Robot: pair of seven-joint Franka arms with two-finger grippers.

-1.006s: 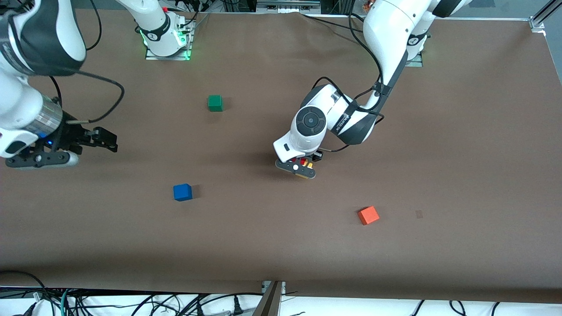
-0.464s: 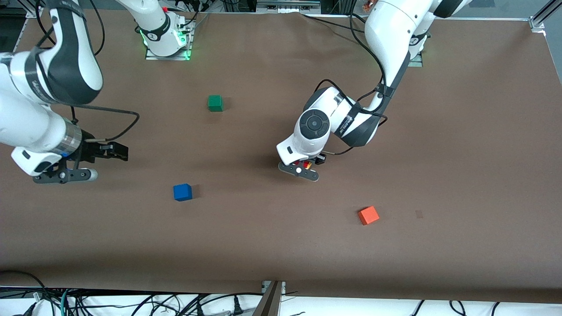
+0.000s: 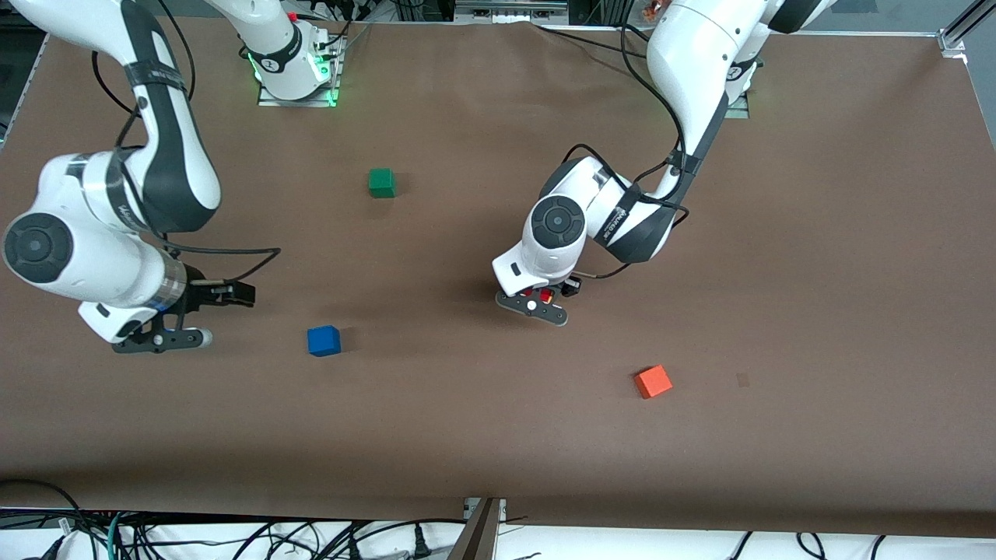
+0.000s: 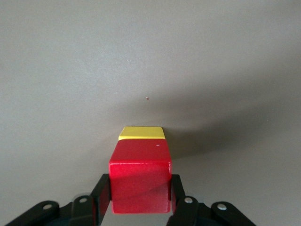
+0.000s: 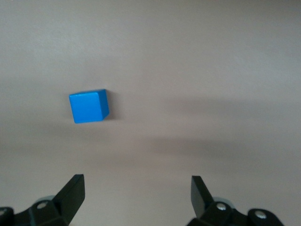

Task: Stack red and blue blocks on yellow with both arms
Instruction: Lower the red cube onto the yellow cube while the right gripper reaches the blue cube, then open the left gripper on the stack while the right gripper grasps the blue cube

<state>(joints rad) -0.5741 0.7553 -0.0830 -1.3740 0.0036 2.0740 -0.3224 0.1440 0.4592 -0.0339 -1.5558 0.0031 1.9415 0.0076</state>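
Left hand (image 4: 141, 200) clamped on red block (image 4: 140, 179), directly over yellow block (image 4: 141, 133) mid-tabletop. Step: placing red. Next: seat squarely, release. Right hand (image 5: 136, 197) spread, near blue block (image 5: 89, 106); next: centre, descend.

Left claw (image 4: 141, 200) low mid-table, fingers clamped; right claw (image 5: 136, 195) raised, fingers spread wide.

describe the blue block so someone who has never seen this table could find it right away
On the brown table, look toward the right arm's end, where the open right claw hovers. The blue block sits beside it, alone on bare tabletop, nearer the front camera than the green cube. It is the only blue cube; the orange-red cube lies toward the left arm's end.
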